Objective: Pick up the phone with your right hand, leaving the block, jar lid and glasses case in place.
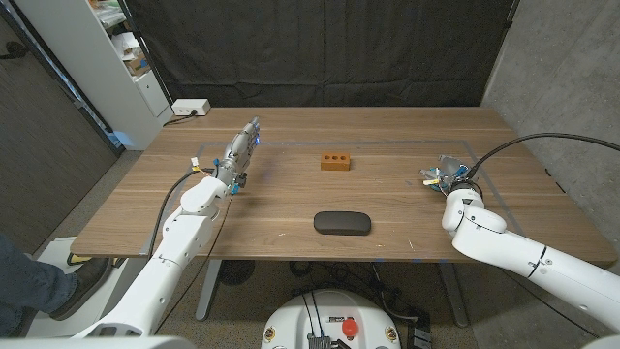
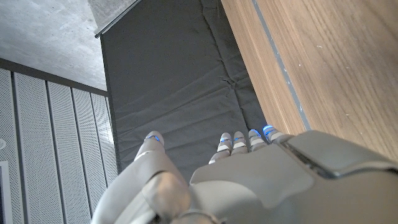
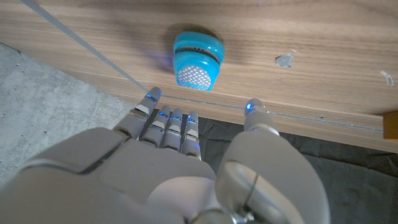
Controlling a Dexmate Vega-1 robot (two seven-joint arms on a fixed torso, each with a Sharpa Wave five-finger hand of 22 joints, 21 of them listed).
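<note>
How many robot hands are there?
2. The left hand is at the table's left side, left of the block. The right hand is at the right side.

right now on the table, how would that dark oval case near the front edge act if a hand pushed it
The dark case looks like a rigid shell, so it would likely stay stiff. It lies flat and low on the smooth wooden table, so it would probably slide rather than tip. Its rounded ends could let it turn if pushed off-centre.
</note>
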